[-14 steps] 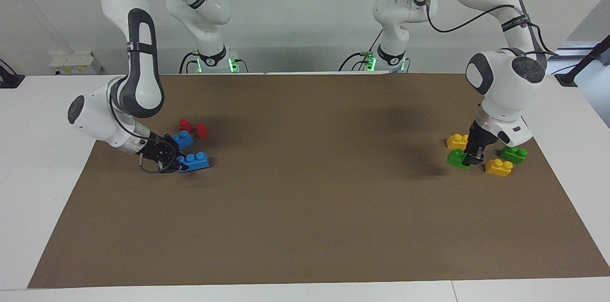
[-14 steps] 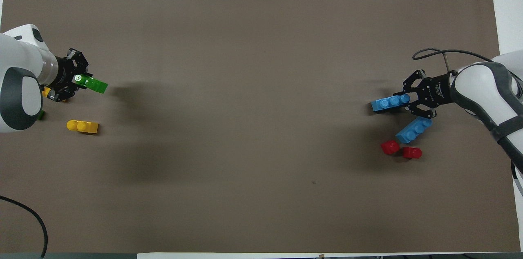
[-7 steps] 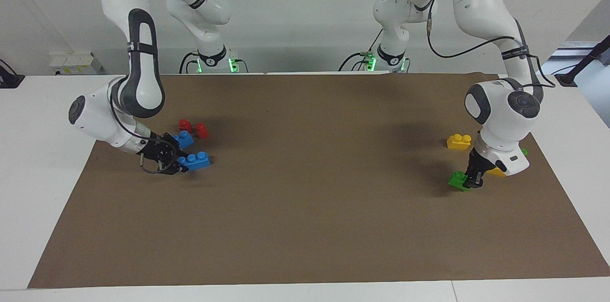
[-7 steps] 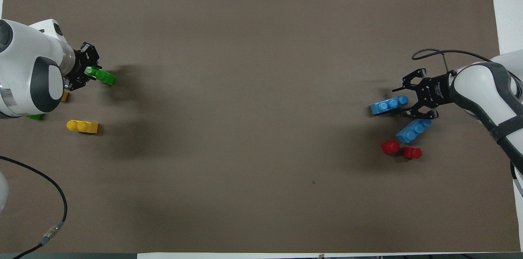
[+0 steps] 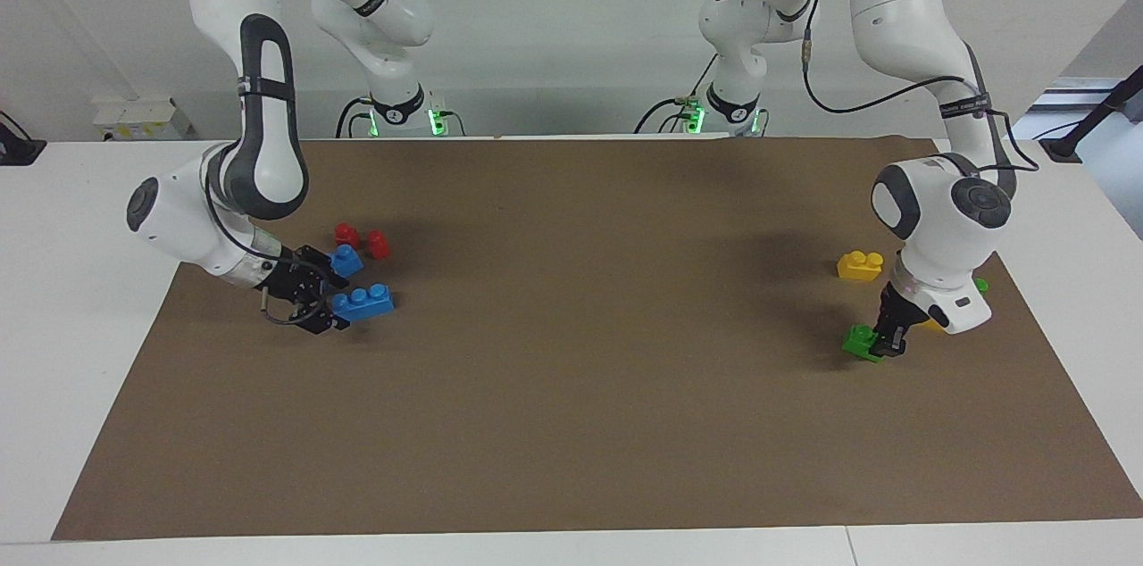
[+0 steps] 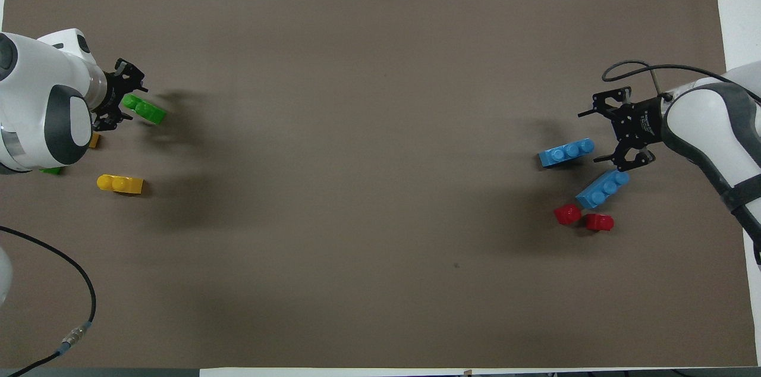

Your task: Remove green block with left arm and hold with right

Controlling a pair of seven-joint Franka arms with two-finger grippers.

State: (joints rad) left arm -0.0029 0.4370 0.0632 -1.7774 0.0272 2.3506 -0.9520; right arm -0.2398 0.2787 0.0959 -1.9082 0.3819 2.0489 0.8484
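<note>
At the left arm's end of the brown mat point(image 5: 571, 423), in the facing view, the left gripper point(image 5: 890, 341) is reaching down from its white wrist, and its fingers are sitting against the green block point(image 5: 860, 343), which is lying low at the mat; whether the fingers are clamping the brick or only flanking it cannot be told here. A yellow brick point(image 5: 860, 264) is lying nearer to the robots than the green block, and a second green brick point(image 5: 980, 286) is showing only as an edge past the wrist housing. At the right arm's end, the right gripper point(image 5: 326, 307) is hanging low with its fingers spread, just beside a blue brick point(image 5: 362, 302); a second blue brick point(image 5: 344, 260) and two red pieces point(image 5: 362, 240) are lying nearer to the robots. In the overhead view, the left gripper point(image 6: 126, 97) is showing its fingers parted, with the green block point(image 6: 143, 109) lying at their tips and extending away from them, so the grip is appearing released. One yellow brick point(image 6: 120, 184) is lying nearer to the robots; another yellow brick point(image 6: 94, 140) and the second green brick point(image 6: 51, 170) are peeking out from under the arm. The right gripper point(image 6: 612, 133) is standing wide open, apart from the blue brick point(image 6: 566, 152), with the second blue brick point(image 6: 601, 189) and red pieces point(image 6: 583, 218) nearer to the robots.
</note>
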